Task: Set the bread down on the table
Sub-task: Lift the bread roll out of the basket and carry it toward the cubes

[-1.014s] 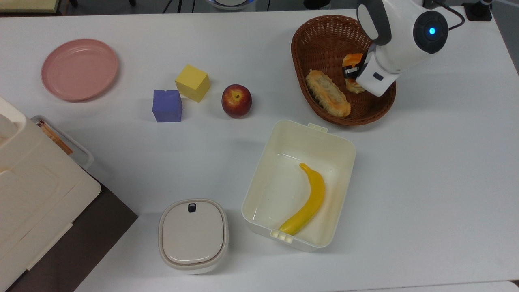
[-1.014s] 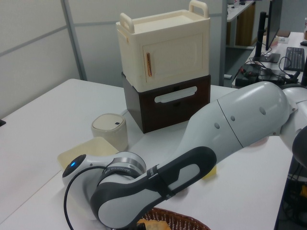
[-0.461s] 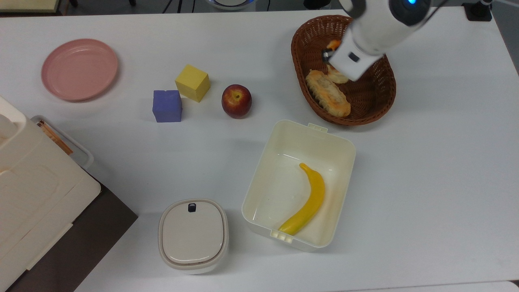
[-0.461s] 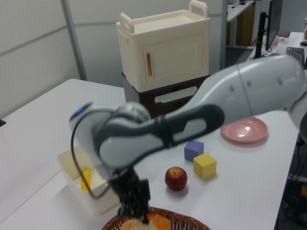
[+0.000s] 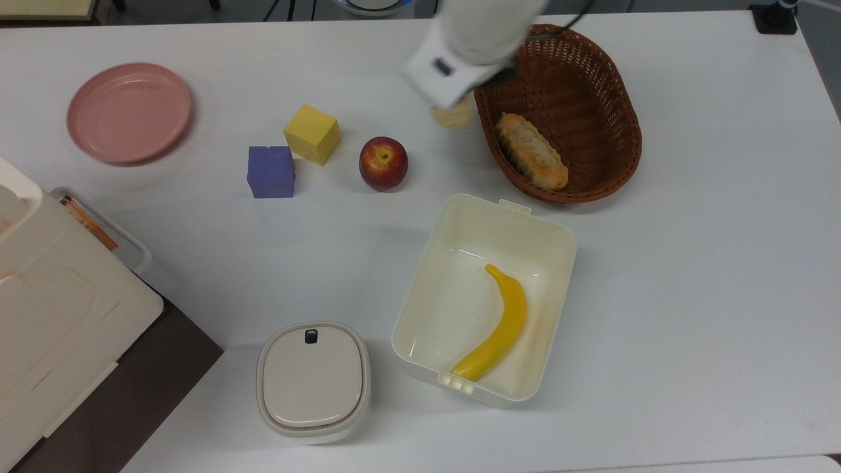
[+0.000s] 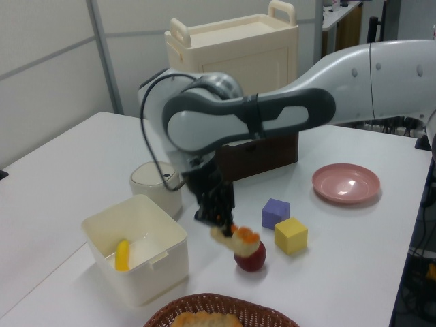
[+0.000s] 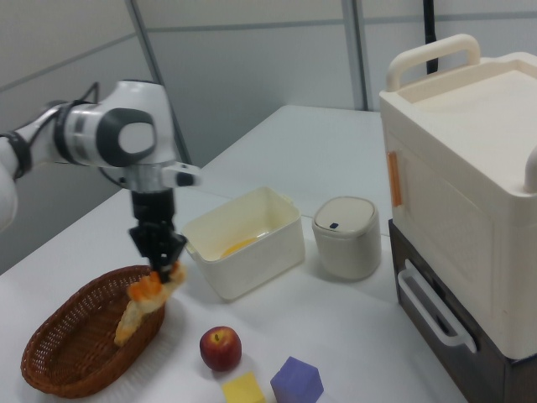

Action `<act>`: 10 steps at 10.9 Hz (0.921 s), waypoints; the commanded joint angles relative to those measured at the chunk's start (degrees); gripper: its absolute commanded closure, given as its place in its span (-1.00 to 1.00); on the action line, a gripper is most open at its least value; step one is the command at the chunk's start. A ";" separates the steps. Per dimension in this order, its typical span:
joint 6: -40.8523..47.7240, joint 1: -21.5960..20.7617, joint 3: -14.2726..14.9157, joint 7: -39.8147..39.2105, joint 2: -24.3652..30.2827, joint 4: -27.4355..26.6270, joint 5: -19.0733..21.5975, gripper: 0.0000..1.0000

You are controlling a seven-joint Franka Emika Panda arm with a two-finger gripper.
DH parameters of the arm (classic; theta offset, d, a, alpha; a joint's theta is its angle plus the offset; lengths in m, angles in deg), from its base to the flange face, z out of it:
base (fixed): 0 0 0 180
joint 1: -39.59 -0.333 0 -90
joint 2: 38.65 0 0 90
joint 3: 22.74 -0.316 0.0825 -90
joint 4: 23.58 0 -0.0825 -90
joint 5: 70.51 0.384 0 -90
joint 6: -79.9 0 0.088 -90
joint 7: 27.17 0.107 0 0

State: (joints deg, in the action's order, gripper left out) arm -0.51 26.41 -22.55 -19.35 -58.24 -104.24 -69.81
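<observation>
Three views, one carry in progress:

Top view, bread: the bread (image 5: 452, 116) peeks out pale below the white wrist, over bare table (image 5: 690, 276) just outside the wicker basket (image 5: 611, 112) on the top view's left side, near the table's far edge.
Top view, left behind: a longer loaf (image 5: 531, 150) lies alone in the basket.
Top view, nearby: an apple (image 5: 383, 163) sits toward the top view's left of the bread; a cream box (image 5: 552, 230) holding a banana (image 5: 499, 325) stands nearer the table's middle.
Left view, gripper: the gripper (image 6: 219, 219) points down, clenched on the bread (image 6: 236, 236) around its middle.
Left view, height: the bread hangs in the air, its orange top just above the apple (image 6: 251, 255) as seen here; whether they touch I cannot tell.
Right view, gripper: the gripper (image 7: 163, 260) pinches the bread (image 7: 152, 285) by the basket (image 7: 59, 353) rim.
Right view, height: the bread looks raised above the tabletop.
Progress: lifted and clear of the basket, judging by all three; lowering onto the table and letting go are left.
View differences: the top view fixes the spot but hides the grasp under the wrist; the side views show the grasp and the height.
</observation>
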 commanded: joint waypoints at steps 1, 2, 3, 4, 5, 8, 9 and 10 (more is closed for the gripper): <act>0.52 5.35 -0.11 -2.55 0.86 -1.08 -3.50 1.00; 0.34 6.93 -0.11 -2.64 0.43 -1.17 -5.16 1.00; -0.09 8.42 -0.11 -2.73 0.07 -1.26 -6.14 1.00; -1.23 10.35 -0.11 -2.73 -0.54 -1.26 -6.76 0.84; -2.81 12.11 -0.11 -2.64 -0.63 -1.26 -6.76 0.38; -3.35 14.67 -0.11 -2.55 -0.46 -0.99 -8.69 -1.00; -3.35 15.37 -0.11 -2.64 -0.37 -0.47 -8.61 -1.00; -3.35 16.25 -0.11 -2.56 -0.37 1.27 -8.26 -1.00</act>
State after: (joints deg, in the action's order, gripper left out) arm -2.87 41.62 -22.53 -21.41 -59.63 -104.37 -77.49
